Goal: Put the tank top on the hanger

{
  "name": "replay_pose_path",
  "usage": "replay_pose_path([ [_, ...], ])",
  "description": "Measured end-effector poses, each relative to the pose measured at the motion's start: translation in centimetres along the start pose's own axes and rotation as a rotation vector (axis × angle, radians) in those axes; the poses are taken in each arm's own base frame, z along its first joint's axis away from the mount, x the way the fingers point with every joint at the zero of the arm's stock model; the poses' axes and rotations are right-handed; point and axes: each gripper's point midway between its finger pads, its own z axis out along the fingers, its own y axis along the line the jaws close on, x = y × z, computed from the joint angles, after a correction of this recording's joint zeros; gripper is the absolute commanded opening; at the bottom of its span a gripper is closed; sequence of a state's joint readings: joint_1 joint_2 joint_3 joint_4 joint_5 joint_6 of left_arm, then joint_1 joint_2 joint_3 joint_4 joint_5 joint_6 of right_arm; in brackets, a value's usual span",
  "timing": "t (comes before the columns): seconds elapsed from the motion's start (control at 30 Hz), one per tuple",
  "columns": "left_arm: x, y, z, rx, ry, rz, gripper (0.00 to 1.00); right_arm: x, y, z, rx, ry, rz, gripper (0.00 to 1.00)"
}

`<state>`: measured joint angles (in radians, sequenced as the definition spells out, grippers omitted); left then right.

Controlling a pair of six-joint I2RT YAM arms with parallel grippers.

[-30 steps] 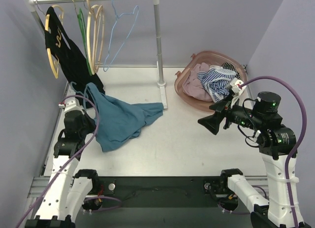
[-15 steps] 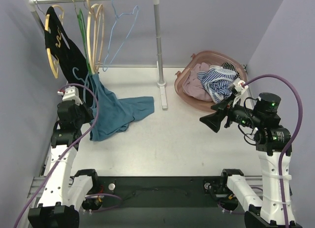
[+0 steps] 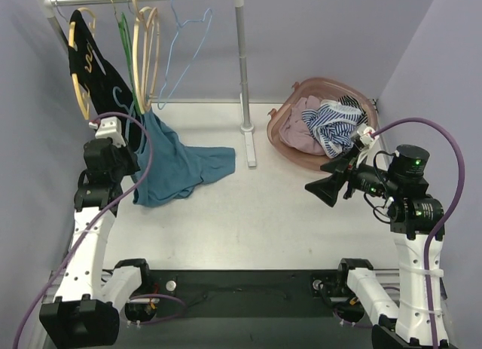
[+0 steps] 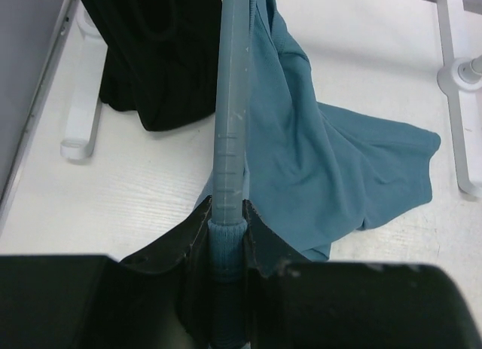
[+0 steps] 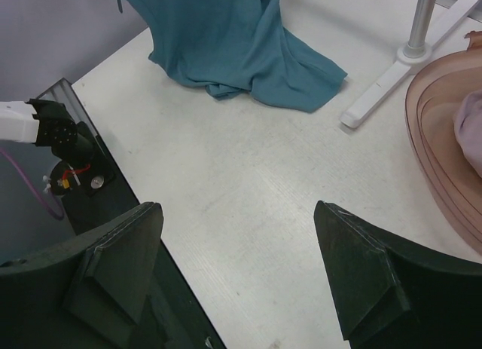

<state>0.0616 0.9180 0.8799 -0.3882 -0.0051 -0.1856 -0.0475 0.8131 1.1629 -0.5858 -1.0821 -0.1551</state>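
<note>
My left gripper (image 3: pixel 124 162) is shut on the thin grey-blue hanger (image 4: pixel 230 100) and on a teal strap wrapped round it, at the table's left side by the rack. In the left wrist view the jaws (image 4: pixel 226 217) pinch the bar, which runs straight up from them. Its hook (image 3: pixel 120 94) shows above the gripper. The teal tank top (image 3: pixel 177 164) hangs from the hanger and trails right onto the table; it also shows in the left wrist view (image 4: pixel 339 160) and the right wrist view (image 5: pixel 233 40). My right gripper (image 3: pixel 325 189) is open and empty above the table (image 5: pixel 237 213).
A clothes rack (image 3: pixel 242 62) stands at the back, its white foot (image 3: pixel 249 142) just right of the tank top. On it hang a black garment with yellow trim (image 3: pixel 98 78), a green hanger (image 3: pixel 126 55), wooden hangers and a pale wire hanger (image 3: pixel 184 47). A pink basket (image 3: pixel 280 148) holds striped cloth (image 3: pixel 331 127).
My left gripper has risen and moved back-left toward the rack with the hanger, dragging the tank top left and partly off the table. The right arm has barely moved.
</note>
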Motion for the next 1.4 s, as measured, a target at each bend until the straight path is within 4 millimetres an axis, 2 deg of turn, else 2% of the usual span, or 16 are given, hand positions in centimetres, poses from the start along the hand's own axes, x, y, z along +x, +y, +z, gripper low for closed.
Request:
replay_pose_path([
  [0.2,-3.5,-0.1,1.4,-0.022,-0.026,0.021,0.0,-0.1,0.0,-0.2,0.008,-0.009,-0.006,0.84],
  [0.57,-12.1,-0.6,3.2,-0.048,-0.137,0.034,0.0,0.3,0.1,-1.0,0.043,-0.034,-0.021,0.84],
  [0.93,-18.5,-1.5,2.6,-0.042,-0.23,0.057,0.0,0.9,0.3,-1.3,0.055,-0.042,-0.02,0.84],
  [1.13,-20.6,-1.9,2.3,-0.038,-0.26,0.062,0.0,1.2,0.2,-1.3,0.057,-0.04,-0.011,0.84],
  [1.4,-22.4,-2.2,3.6,-0.039,-0.254,0.062,0.0,1.1,0.3,-1.5,0.061,-0.045,-0.008,0.84],
])
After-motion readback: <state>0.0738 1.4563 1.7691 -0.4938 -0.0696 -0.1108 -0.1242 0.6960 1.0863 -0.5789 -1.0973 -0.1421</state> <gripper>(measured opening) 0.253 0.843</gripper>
